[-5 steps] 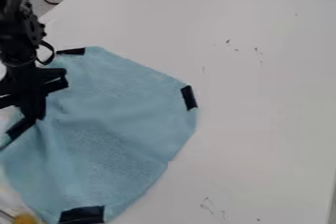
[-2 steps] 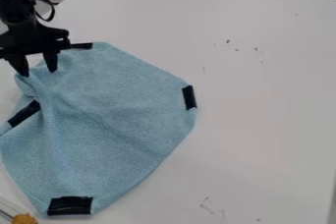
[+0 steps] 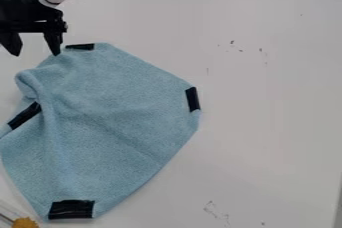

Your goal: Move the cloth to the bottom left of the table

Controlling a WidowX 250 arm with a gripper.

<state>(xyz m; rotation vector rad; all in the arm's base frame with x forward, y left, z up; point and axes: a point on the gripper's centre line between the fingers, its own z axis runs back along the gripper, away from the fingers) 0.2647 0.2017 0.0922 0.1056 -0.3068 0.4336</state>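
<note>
Seemingly release step | end effector (image 3: 35, 54) spread, empty, 10 o'clock | cloth (image 3: 110, 122) 8 o'clock | I'd lift clear next

Cloth (image 3: 113, 117) on left side of table (image 3: 267, 122), gripper (image 3: 35, 52) at its upper left, small object (image 3: 25, 222) near its lower left.

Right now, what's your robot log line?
gripper: open, empty, upper left | cloth: creased, left side of view | black patches: along cloth's edges
</note>
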